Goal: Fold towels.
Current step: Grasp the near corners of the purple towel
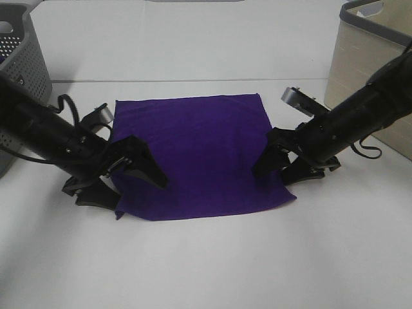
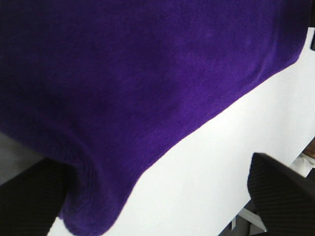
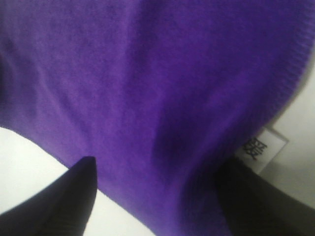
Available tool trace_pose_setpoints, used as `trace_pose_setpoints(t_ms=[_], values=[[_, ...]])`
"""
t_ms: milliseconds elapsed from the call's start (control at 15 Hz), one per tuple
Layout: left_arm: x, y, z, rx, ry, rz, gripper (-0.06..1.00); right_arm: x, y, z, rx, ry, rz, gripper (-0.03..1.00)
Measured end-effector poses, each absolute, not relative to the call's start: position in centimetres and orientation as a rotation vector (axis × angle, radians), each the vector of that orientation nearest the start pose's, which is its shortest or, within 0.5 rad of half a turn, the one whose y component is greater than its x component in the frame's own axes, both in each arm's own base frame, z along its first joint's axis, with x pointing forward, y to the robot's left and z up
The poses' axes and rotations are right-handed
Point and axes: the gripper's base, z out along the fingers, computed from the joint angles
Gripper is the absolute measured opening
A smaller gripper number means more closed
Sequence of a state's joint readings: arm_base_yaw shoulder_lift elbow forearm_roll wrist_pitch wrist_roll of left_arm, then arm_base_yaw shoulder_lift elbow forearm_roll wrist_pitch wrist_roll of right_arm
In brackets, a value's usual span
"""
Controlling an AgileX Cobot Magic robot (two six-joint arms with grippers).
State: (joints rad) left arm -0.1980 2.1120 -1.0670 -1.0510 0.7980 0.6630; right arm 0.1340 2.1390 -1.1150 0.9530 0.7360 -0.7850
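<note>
A purple towel [image 1: 196,154] lies spread flat on the white table [image 1: 206,264]. My left gripper [image 1: 138,193] is open at the towel's near-left corner, one finger [image 1: 147,168] over the cloth and the other beside its edge. In the left wrist view the gripper [image 2: 157,209] is open, with the towel [image 2: 138,88] corner next to one finger [image 2: 29,196]. My right gripper [image 1: 275,176] is open at the towel's near-right edge. In the right wrist view the gripper [image 3: 162,199] straddles the towel [image 3: 147,88] edge, near a white label [image 3: 258,147].
A grey perforated basket [image 1: 26,61] stands at the back left, behind my left arm. A beige fabric bin [image 1: 367,64] stands at the back right, behind my right arm. Bare white table lies in front of the towel.
</note>
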Motion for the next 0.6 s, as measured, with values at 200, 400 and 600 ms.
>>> trace_pose_setpoints(t_ms=[200, 400, 600], values=[[34.77, -15.23, 7.67, 0.098, 3.087, -0.964, 0.56, 35.95, 12.87, 7.04, -0.266, 2.954, 0.772, 0.35], [35.00, -15.05, 7.01, 0.136, 3.119, -0.881, 0.05, 36.00, 12.80, 6.74, -0.255, 2.971, 0.745, 0.03], [34.92, -15.09, 7.00, 0.158, 3.126, -0.870, 0.00, 35.88, 12.92, 6.90, -0.270, 2.981, 0.764, 0.03]])
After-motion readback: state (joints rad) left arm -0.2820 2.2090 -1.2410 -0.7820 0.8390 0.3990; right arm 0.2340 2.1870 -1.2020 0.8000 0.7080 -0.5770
